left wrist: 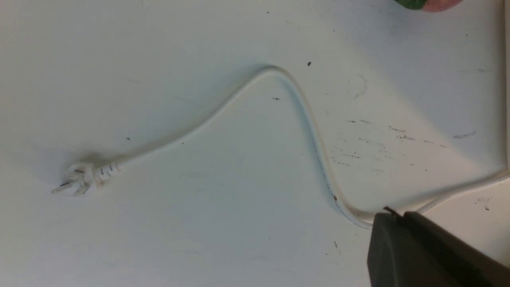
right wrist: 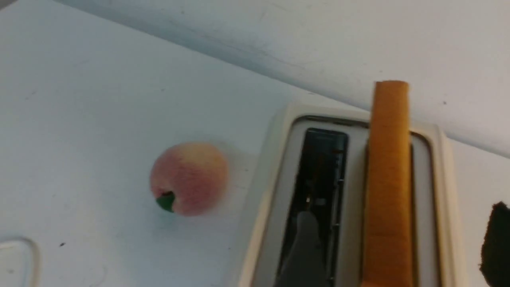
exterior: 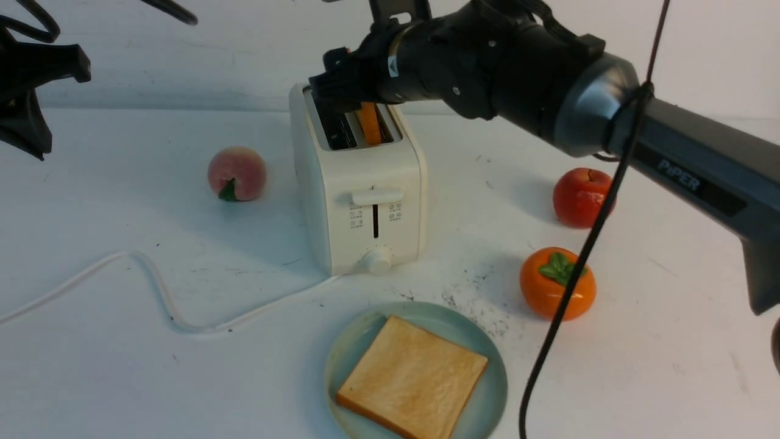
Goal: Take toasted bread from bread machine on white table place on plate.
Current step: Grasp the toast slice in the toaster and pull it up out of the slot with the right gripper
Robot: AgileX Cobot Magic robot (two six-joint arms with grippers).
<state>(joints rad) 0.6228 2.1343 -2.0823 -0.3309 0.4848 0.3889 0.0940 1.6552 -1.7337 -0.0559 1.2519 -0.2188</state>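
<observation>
The bread machine [exterior: 365,189] stands mid-table on the white table [exterior: 670,341]. One slice of toasted bread [exterior: 370,122] stands on edge in its right slot; the left slot is empty. My right gripper [exterior: 347,91] hovers over the slots, open. In the right wrist view that slice [right wrist: 388,179] runs between the gripper's [right wrist: 398,247] fingers, a grey fingertip [right wrist: 305,247] over the empty slot and a dark one [right wrist: 496,243] outside the bread machine. Another slice [exterior: 411,378] lies flat on the plate [exterior: 487,390] at the front. My left gripper [left wrist: 394,215] is shut and empty, above the cord.
A peach [exterior: 236,173] lies left of the toaster. A red apple [exterior: 582,196] and an orange persimmon [exterior: 556,282] sit to the right. The white cord [exterior: 158,286] snakes left to its plug [left wrist: 79,179]. A black cable [exterior: 567,305] hangs from my right arm.
</observation>
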